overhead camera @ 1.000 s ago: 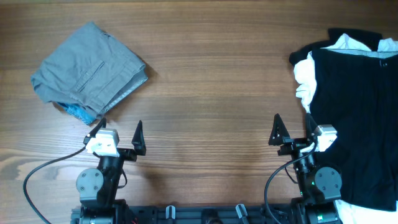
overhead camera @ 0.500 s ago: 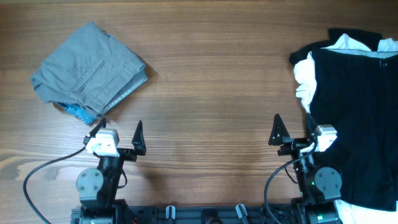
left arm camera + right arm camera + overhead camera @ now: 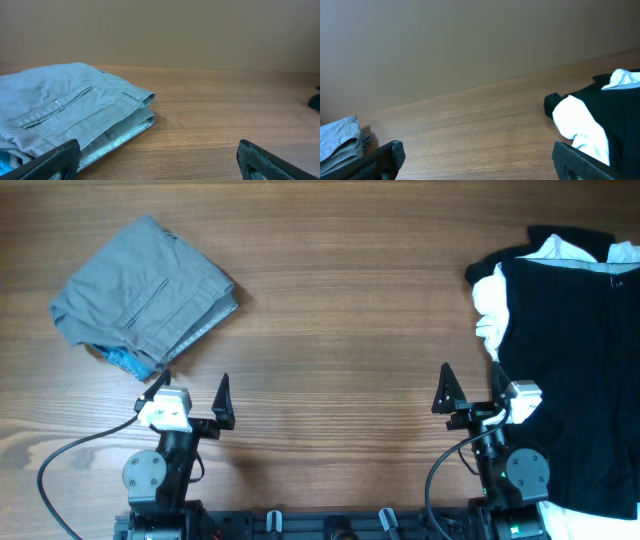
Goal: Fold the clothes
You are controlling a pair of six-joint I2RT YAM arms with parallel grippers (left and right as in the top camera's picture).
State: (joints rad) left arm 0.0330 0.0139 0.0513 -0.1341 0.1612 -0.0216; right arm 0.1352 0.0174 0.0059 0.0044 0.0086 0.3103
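While both arms sit at the table's (image 3: 340, 330) near edge, the left gripper (image 3: 193, 380) and right gripper (image 3: 470, 375) stand wide open and empty. Just beyond the left one, toward the table's far-left corner, the grey shorts (image 3: 145, 295) lie folded on a diagonal. The black garment (image 3: 570, 360) is heaped along the table's right edge, just beside the right gripper, probably the next piece.
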